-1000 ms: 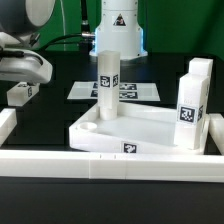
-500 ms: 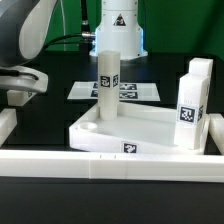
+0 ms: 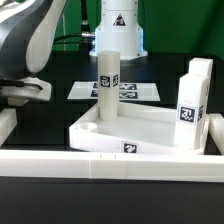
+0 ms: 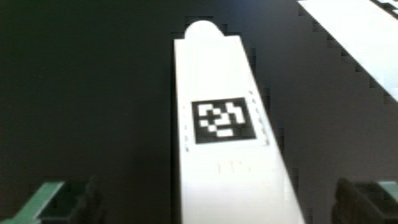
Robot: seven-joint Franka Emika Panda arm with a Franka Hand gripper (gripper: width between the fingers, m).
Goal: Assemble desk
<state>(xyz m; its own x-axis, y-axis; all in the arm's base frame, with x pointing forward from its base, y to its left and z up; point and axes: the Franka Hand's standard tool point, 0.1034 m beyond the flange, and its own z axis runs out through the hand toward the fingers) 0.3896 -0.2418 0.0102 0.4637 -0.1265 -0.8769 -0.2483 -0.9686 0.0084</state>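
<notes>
Legs first: in the wrist view one white leg [image 4: 222, 130] lies flat on the black table [image 4: 71, 90], its square tag facing up, and it runs lengthways right between the two dark fingertips [image 4: 57, 200] of the gripper [image 4: 217, 200]. Pincer is spread wide, a clear gap on each side of the leg, nothing gripped.

Over to the exterior view: the gripper [image 3: 25, 92] sits at the left edge of the frame, low over the table, under the big grey arm [image 3: 35, 35] filling the upper left. The tabletop [image 3: 150, 128] rests at centre, rim up, well apart from the gripper. One leg [image 3: 108, 82] stands upright in its far left corner, two more legs [image 3: 192, 100] stand at its right side. Behind, the marker board [image 3: 140, 92] lies flat. Across the lower frame runs the long white border rail [image 3: 110, 163].
</notes>
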